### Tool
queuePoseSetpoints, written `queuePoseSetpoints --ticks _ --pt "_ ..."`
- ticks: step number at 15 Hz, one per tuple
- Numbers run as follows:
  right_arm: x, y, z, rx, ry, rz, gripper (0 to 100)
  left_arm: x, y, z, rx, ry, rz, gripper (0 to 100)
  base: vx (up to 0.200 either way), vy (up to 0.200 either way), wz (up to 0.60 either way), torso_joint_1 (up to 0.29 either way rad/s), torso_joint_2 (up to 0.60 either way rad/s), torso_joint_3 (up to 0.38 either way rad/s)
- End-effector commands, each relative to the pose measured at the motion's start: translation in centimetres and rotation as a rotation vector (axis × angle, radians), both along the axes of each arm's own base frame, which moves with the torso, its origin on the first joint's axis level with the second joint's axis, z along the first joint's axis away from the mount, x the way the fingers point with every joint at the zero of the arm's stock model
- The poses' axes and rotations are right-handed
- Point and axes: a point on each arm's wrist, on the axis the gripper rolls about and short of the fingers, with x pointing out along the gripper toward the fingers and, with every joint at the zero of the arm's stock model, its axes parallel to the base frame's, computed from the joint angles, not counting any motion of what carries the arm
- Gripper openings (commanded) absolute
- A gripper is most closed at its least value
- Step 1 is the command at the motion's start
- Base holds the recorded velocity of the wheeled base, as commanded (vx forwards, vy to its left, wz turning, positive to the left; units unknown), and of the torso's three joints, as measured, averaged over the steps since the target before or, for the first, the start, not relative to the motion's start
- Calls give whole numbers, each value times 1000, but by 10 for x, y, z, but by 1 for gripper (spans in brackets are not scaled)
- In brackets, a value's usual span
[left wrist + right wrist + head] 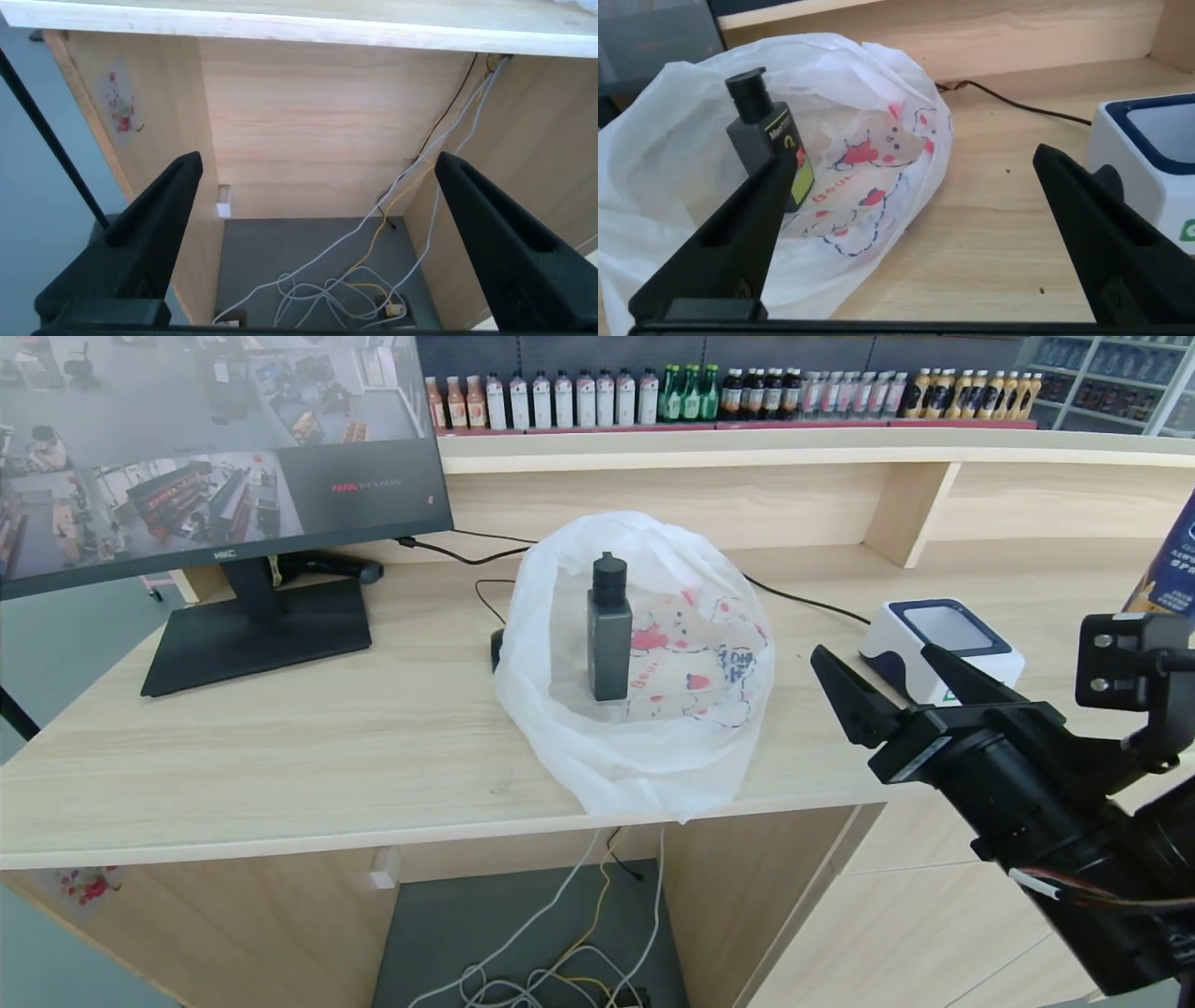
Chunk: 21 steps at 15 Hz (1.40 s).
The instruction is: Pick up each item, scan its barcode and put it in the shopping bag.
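Thin, crinkled white plastic shopping bag [644,747] slumped open near front edge of pale wood-grain counter [280,747]. Inside, upright: rectangular dark grey bottle [609,630] with round black cap. Boxy white-and-blue barcode scanner [943,639] well right of bag. Right gripper [878,658] spread wide, empty, between bag and scanner. Left gripper [320,163] spread, empty, below countertop, facing loose cables [327,280].

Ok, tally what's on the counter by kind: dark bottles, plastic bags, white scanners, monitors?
Dark bottle: 1, upright inside the bag
Plastic bag: 1
White scanner: 1
Monitor: 1
Total: 4
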Motion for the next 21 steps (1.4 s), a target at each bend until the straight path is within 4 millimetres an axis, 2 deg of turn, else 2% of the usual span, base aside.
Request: queuePoseSetpoints --ticks 1,4,10,18,21 --pt "-3 -3 1 14 -2 1 100 0 0 0 -2 0 0 100 0 -200 0 17 12 -2" --pt "-16 -12 0 15 1 -5 100 0 0 0 -7 0 0 100 0 -200 0 1 6 2" --pt "-22 -16 7 9 -29 -9 100 0 0 0 -8 0 2 100 0 -200 0 4 2 3" --pt "-20 -15 7 -4 -32 -15 100 0 0 0 -10 0 2 100 0 -200 0 5 1 4" --pt "-16 -21 6 -11 -29 -52 100 0 0 0 -10 0 2 100 0 -200 0 -1 5 4"
